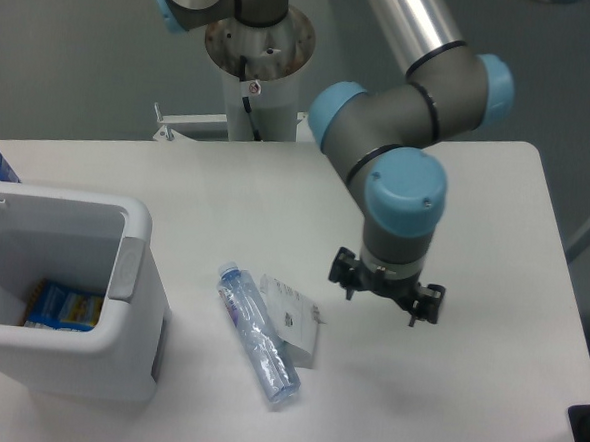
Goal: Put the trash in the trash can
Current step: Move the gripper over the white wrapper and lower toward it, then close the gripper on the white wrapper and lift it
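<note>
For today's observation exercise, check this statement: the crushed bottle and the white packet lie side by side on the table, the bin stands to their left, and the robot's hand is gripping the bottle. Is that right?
Not quite. The hand holds nothing; it hangs above the table to the right of the packet, apart from the bottle, as the fixed camera view shows. The rest stands: bottle and packet lie side by side, with the bin to their left.
</note>
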